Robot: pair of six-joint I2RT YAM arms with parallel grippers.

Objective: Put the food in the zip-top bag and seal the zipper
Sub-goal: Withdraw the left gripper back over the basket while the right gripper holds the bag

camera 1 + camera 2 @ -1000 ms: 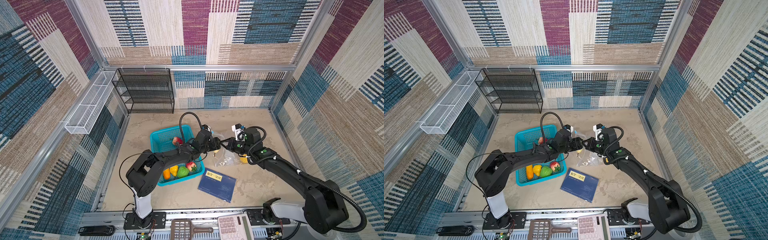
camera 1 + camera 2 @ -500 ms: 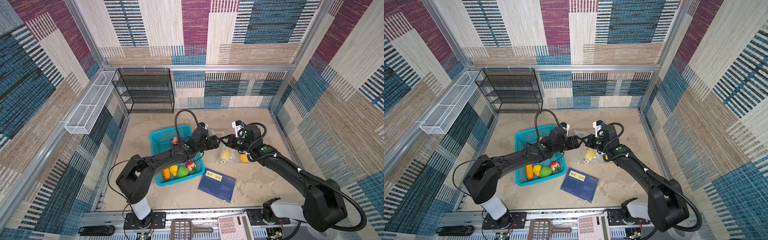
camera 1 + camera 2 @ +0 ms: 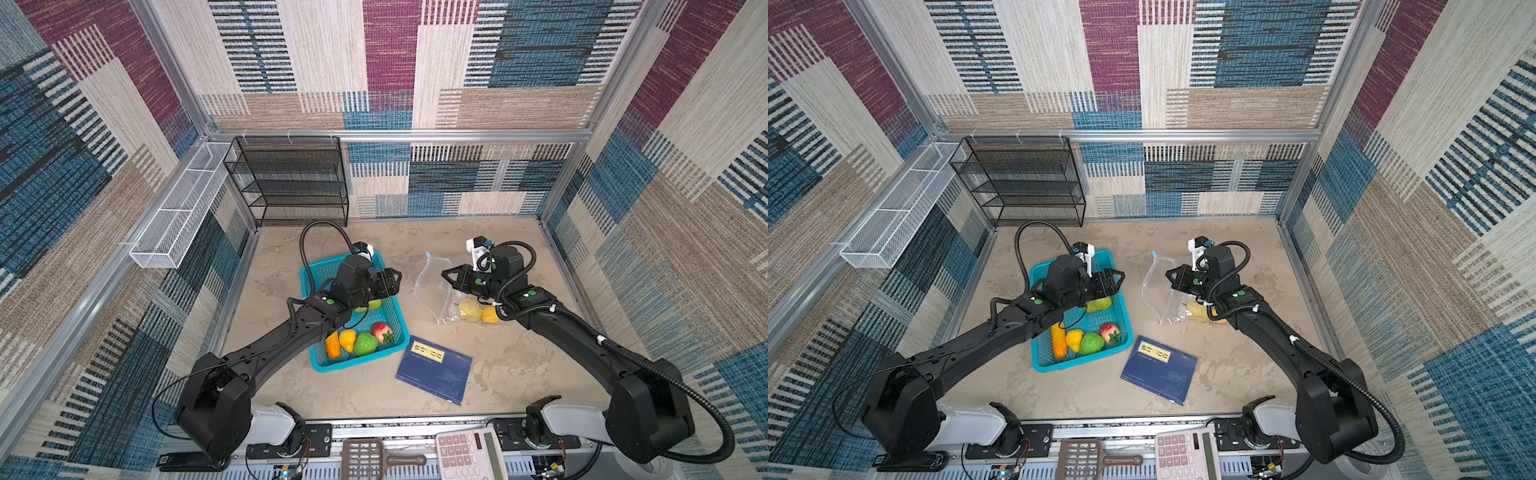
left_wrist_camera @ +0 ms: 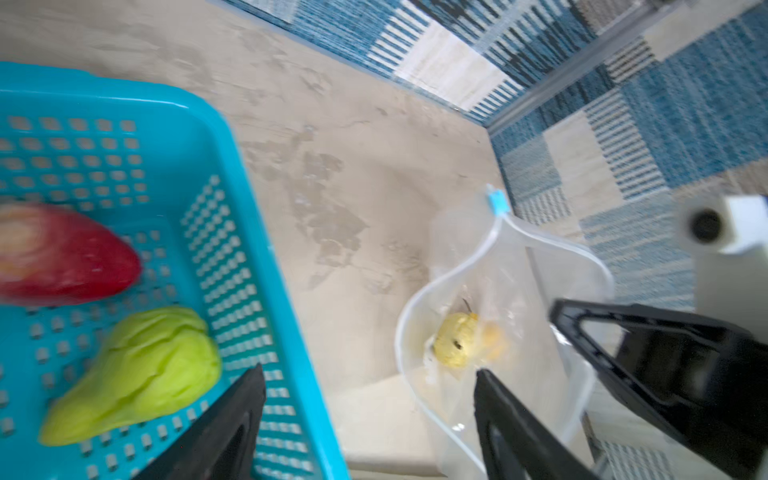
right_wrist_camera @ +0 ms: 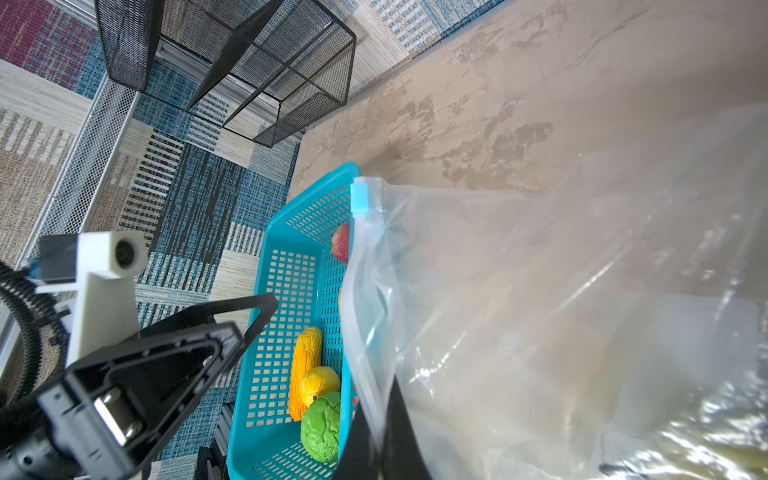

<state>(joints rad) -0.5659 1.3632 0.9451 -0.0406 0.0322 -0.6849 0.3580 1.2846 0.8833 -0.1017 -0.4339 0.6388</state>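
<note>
The clear zip-top bag point(image 3: 430, 286) point(image 3: 1152, 291) lies right of the teal basket point(image 3: 357, 362) with its mouth held open. Its zipper's light-blue slider point(image 4: 495, 201) point(image 5: 360, 198) sits at the far end of the strip. My right gripper point(image 3: 446, 275) point(image 5: 374, 436) is shut on the bag's rim. Two yellow pieces of food point(image 3: 470, 310) point(image 4: 455, 340) lie inside the bag. My left gripper point(image 3: 395, 280) point(image 4: 370, 372) hangs open and empty over the basket's right edge. Orange, yellow, green and red food point(image 3: 365, 344) and a pale green piece point(image 4: 137, 374) lie in the basket.
A blue book point(image 3: 434, 368) lies in front of the bag. A black wire shelf point(image 3: 291, 183) stands at the back left and a white mesh tray point(image 3: 178, 208) hangs on the left wall. A calculator point(image 3: 469, 457) and a brown scoop point(image 3: 365, 459) rest at the front edge.
My left gripper let a yellow piece drop into the bag, opened wider and drew back left over the basket. The right gripper kept its hold on the rim.
</note>
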